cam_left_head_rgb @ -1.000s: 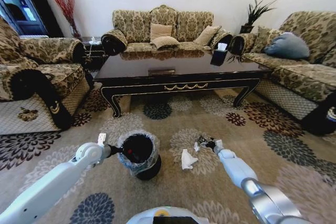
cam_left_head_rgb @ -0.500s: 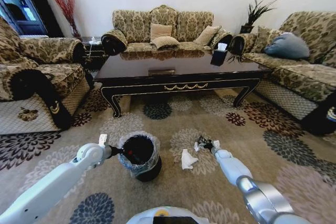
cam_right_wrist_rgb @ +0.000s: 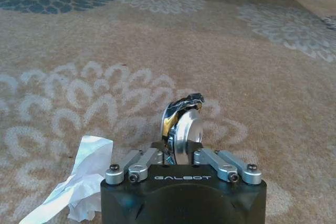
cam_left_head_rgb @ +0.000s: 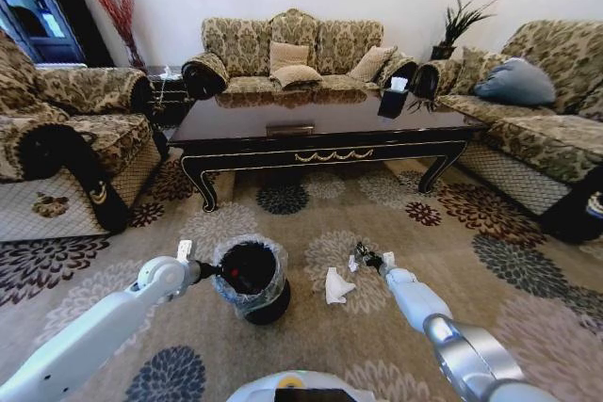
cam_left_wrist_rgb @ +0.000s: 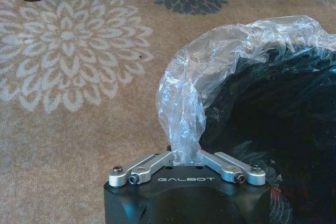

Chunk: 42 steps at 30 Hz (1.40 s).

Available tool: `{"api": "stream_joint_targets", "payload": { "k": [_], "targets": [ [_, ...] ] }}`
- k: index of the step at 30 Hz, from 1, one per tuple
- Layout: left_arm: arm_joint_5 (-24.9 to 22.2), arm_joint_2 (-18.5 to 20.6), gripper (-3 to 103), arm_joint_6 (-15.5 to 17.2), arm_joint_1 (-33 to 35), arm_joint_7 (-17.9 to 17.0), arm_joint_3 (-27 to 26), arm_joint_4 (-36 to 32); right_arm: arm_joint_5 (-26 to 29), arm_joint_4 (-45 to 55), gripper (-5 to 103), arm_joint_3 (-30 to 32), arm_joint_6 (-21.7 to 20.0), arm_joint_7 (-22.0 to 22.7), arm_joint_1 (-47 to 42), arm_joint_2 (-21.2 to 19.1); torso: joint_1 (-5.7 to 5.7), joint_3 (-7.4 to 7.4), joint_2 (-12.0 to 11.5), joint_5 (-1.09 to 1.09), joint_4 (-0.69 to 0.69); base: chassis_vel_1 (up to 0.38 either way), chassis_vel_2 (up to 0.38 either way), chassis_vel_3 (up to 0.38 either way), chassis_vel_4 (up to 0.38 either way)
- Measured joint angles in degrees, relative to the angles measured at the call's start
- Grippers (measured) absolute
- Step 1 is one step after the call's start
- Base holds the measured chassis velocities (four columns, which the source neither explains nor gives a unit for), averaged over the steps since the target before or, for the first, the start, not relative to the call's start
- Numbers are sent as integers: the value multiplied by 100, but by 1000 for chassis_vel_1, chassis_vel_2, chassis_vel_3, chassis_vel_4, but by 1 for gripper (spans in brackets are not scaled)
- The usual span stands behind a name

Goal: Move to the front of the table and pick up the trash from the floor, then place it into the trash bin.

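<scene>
My right gripper (cam_right_wrist_rgb: pixel 181 148) is clamped on a silvery scrap (cam_right_wrist_rgb: pixel 182 124) just above the floor (cam_left_head_rgb: pixel 443 251), left gripper (cam_left_wrist_rgb: pixel 185 157) pinching the trash bin (cam_left_head_rgb: pixel 251 280) liner; lift straight, then swing over the rim.

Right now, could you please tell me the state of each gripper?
Left gripper: closed on the plastic liner at the trash bin rim.
Right gripper: closed on a small shiny piece of trash.
</scene>
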Motion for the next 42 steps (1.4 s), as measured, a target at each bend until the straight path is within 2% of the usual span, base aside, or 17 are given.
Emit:
{"api": "stream_joint_targets", "payload": {
  "k": [1,2,5,6,16,18,20,21,26,27,30,36,42],
  "targets": [
    [0,0,0,0,0,0,0,0,0,0,23,0,0,0,0,0,0,0,0,0,0,0,0,0,0],
    [2,1,0,0,6,0,-3,-3,0,52,18,14,-9,4,-28,-9,0,0,0,0,0,0,0,0,0],
    [3,9,0,0,15,1,-3,-24,8,120,18,29,-24,11,-62,-29,0,0,0,0,0,0,0,0,0],
    [4,15,0,0,18,2,-3,-37,22,174,14,39,-36,16,-88,-50,0,0,0,0,0,0,0,0,0],
    [13,48,0,0,38,1,-4,-135,458,978,14,75,-225,144,-464,-334,0,0,0,1,1,0,0,0,0],
    [13,50,0,0,28,-2,-4,-150,675,1369,14,76,-294,170,-633,-496,0,0,0,2,0,0,0,0,0],
    [14,47,0,0,-28,-58,41,-204,1091,2269,14,108,-442,241,-1065,-837,0,0,0,-1,0,0,0,0,0],
    [14,47,0,0,-28,-58,41,-204,1091,2269,14,108,-442,241,-1065,-837,0,0,0,-1,0,0,0,0,0],
    [-162,-35,0,0,-205,-248,256,-458,1623,4369,14,487,-726,411,-2222,-1376,0,-1,0,1,-2,0,0,0,0],
    [-162,-35,0,0,-205,-248,256,-458,1623,4369,14,487,-726,411,-2222,-1376,0,-1,0,1,-2,0,0,0,0],
    [-459,-151,0,0,-436,-487,472,-571,1652,5319,14,859,-693,440,-2801,-1562,0,-1,0,-1,0,0,0,0,0],
    [-533,-199,0,0,-691,-657,749,-607,1685,6033,14,1296,-651,450,-3365,-1655,0,-1,0,0,-1,0,0,0,0],
    [-616,-303,0,0,-1204,-807,1286,-503,1719,7162,14,1879,-607,463,-4225,-1682,-1,-1,0,1,1,0,0,0,0]
  ]
}}
